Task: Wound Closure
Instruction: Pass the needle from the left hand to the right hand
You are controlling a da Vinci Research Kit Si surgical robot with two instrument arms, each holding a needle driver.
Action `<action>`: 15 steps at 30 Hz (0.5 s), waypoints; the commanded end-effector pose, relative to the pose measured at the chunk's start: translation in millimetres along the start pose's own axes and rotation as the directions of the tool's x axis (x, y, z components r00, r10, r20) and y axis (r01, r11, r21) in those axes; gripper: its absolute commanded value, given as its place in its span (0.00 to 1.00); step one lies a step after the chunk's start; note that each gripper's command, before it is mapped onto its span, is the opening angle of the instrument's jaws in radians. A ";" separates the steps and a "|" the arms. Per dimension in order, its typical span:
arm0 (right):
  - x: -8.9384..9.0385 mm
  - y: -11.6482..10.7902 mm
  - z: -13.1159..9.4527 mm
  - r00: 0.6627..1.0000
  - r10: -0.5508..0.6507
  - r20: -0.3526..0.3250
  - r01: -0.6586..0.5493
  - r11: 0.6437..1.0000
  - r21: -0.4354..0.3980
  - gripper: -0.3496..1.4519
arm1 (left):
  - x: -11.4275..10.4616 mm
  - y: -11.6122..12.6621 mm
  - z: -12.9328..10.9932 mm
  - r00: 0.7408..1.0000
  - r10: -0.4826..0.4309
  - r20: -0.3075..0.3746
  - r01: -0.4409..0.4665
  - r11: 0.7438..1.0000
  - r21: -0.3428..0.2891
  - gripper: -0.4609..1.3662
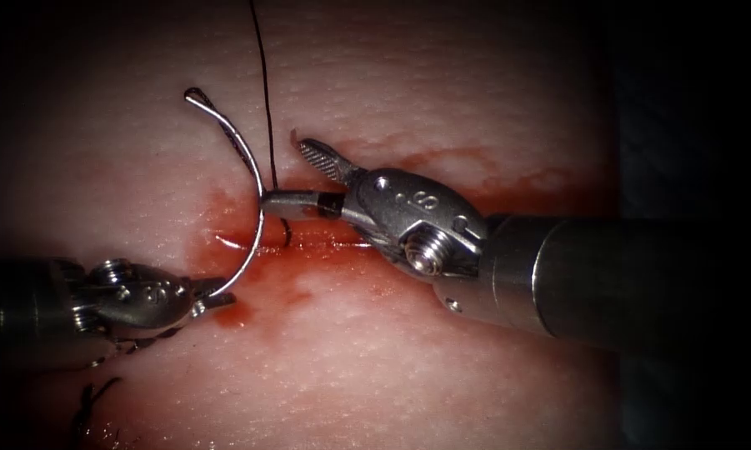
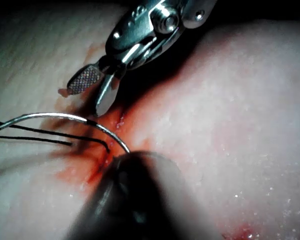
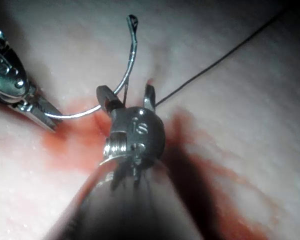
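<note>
Needle arches free above the tissue, and I have its tip end pinched in the left tool, low on the cut's left side. My right tool has its 2 jaws spread: 1 lies against the needle's mid-curve, the other angles up with nothing in it. Thread runs from the top edge down to the cut. Red fluid stains the pale, pebbled surface around the cut; beyond the tissue's right edge all is dark.

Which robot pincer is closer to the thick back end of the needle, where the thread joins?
Right. The right pincer stands open beside the needle, just below its thread end. The left pincer is shut on the needle's far end, by the cut.
</note>
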 end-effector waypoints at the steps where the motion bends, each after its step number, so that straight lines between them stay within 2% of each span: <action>1: 0.2 -0.2 0.2 1.000 0.016 0.018 -0.016 1.000 -0.004 0.71 | 0.1 0.3 -0.1 1.000 0.014 0.007 -0.015 1.000 0.009 0.06; 4: 0.2 -0.4 0.4 0.999 0.028 0.034 -0.028 1.000 -0.008 0.75 | 0.4 0.9 -0.2 0.999 0.037 0.028 -0.038 0.999 0.029 0.06; 11: 0.6 -1.0 0.4 0.997 0.059 0.040 -0.058 0.998 -0.030 0.74 | 0.7 1.6 0.0 0.992 0.108 0.067 -0.113 0.990 0.080 0.06; 15: 1.3 -1.4 0.6 0.994 0.068 0.091 -0.063 0.997 -0.048 0.73 | 1.0 2.0 0.2 0.988 0.133 0.073 -0.139 0.986 0.091 0.06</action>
